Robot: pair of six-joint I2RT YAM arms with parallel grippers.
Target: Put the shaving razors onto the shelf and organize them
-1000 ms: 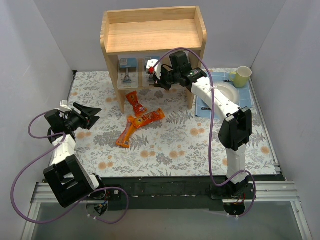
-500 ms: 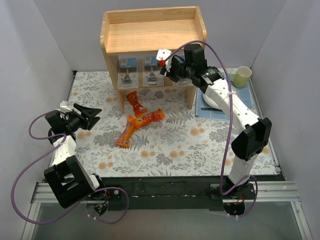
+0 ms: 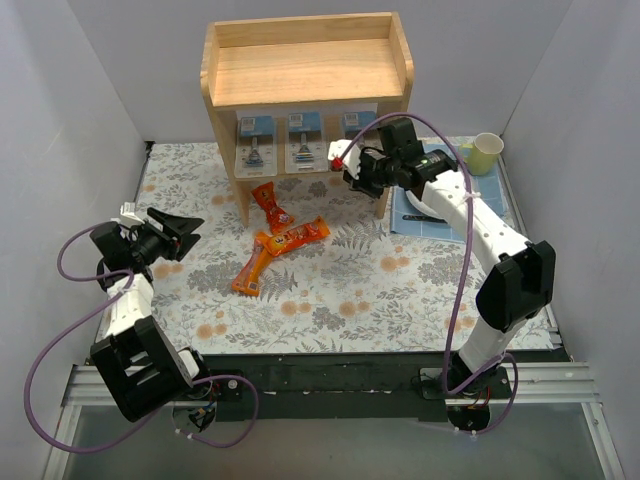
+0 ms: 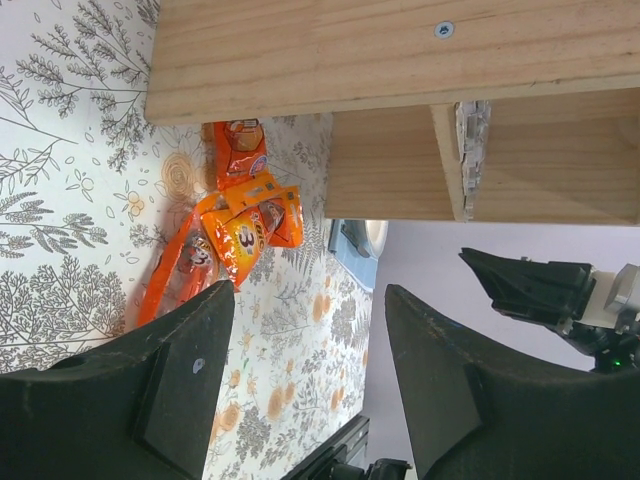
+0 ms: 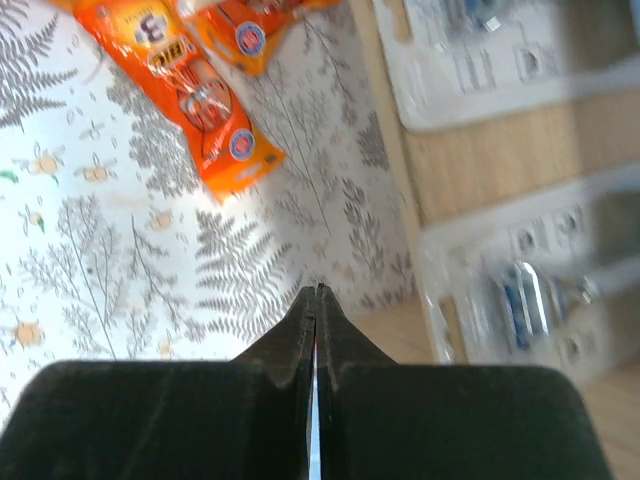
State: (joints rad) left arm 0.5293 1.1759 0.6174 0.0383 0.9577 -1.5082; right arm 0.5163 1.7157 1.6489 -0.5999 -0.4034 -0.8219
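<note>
Evidently, with the three shaving razors [image 3: 303, 138] set side by side on the lower tier of the shelf [image 3: 300, 75], the right tool [image 3: 342, 160], pressed together and empty, is best withdrawn straight back so none is toppled.

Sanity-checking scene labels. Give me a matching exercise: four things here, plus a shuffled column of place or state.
Things:
1. clear blister-pack razors
2. long orange snack packets
3. pale green cup
4. right tool

Place or state:
A. shut
B. on the floral cloth, in front of the light wooden shelf
C. far right corner
D. lower tier of that shelf

Pairs: 1-D, 2-B, 3-C, 4-A
</note>
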